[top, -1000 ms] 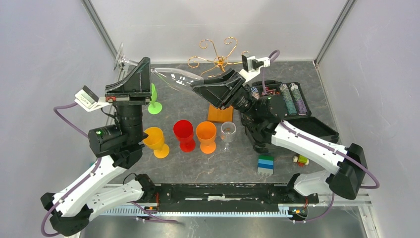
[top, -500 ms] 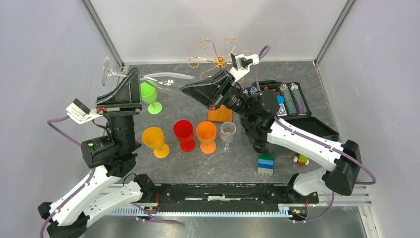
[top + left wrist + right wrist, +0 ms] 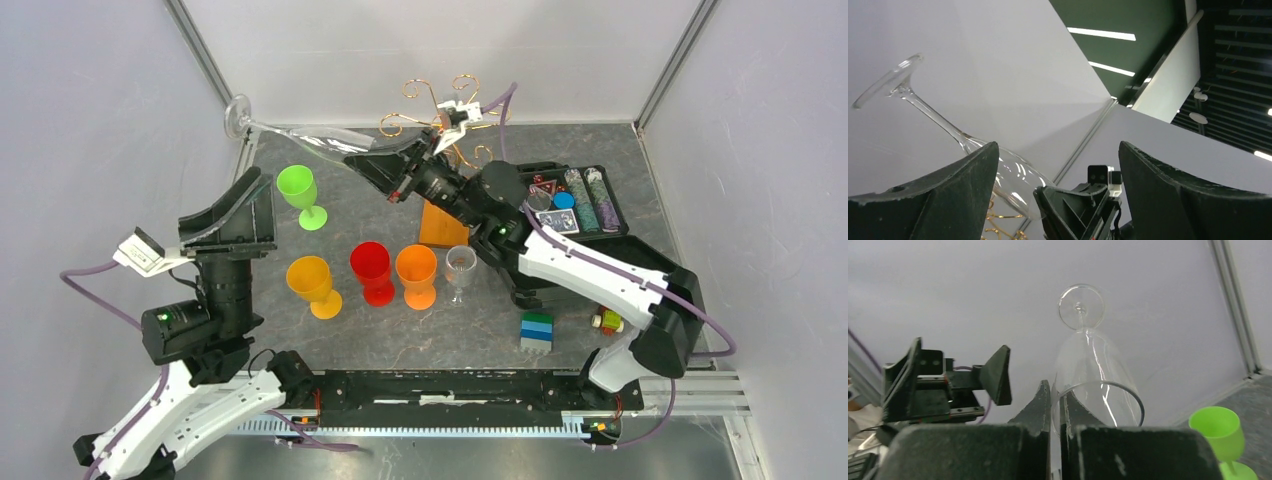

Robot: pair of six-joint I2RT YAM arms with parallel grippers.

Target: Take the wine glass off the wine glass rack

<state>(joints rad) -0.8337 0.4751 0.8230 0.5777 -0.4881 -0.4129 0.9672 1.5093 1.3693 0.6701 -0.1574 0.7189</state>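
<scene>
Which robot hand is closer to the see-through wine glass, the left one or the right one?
Right. The right hand is pinching the wine glass by its rim. The left hand is open, on the near side of the stem, not touching it.

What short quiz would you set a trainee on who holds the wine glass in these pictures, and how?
1. True or false: the left claw is shut on the wine glass.
2. Which part of the wine glass does the right claw pinch? A. the foot B. the stem C. the rim of the bowl
3. What colour is the goblet that stands closest to the held glass?

Key
1. False: the left claw is open and apart from the glass.
2. C
3. Green
</scene>
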